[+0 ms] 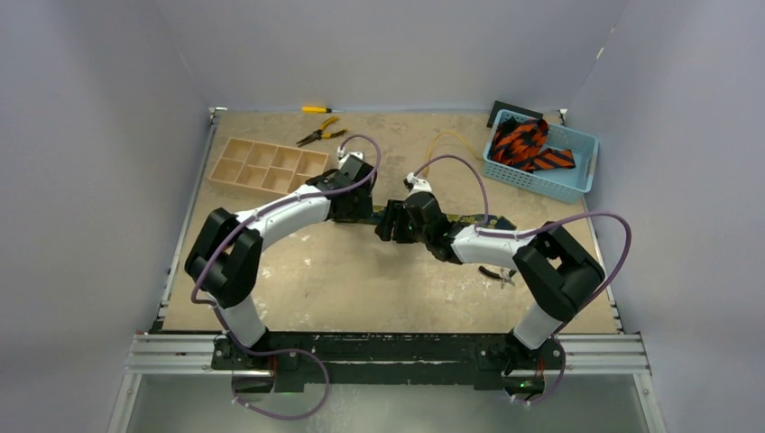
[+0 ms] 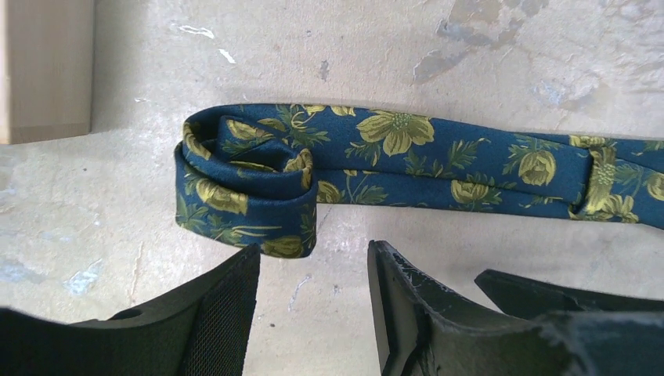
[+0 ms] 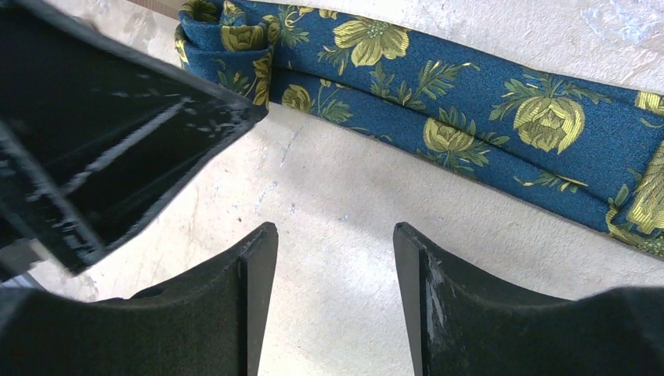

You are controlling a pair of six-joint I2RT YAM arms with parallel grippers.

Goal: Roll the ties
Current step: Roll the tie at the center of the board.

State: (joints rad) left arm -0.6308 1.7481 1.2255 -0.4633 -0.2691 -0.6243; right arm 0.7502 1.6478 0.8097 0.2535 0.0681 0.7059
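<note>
A navy tie with gold-yellow flowers (image 2: 438, 149) lies flat across the table's middle, and its left end is wound into a small loose roll (image 2: 243, 184). It also shows in the right wrist view (image 3: 470, 110) and in the top view (image 1: 474, 219). My left gripper (image 2: 313, 249) is open and empty, just short of the roll. My right gripper (image 3: 335, 229) is open and empty over bare table, close beside the left one, near the tie's edge. In the top view both grippers, left (image 1: 356, 206) and right (image 1: 390, 224), meet at the tie. Orange-red ties with black stripes (image 1: 528, 144) lie in a blue basket (image 1: 577, 149).
A wooden compartment tray (image 1: 266, 167) sits at the back left, and its corner shows in the left wrist view (image 2: 47, 70). Pliers (image 1: 320, 133) and a yellow-handled tool (image 1: 316, 109) lie behind it. A thin yellow cord (image 1: 447, 140) lies left of the basket. Another tool (image 1: 496, 273) lies by the right arm.
</note>
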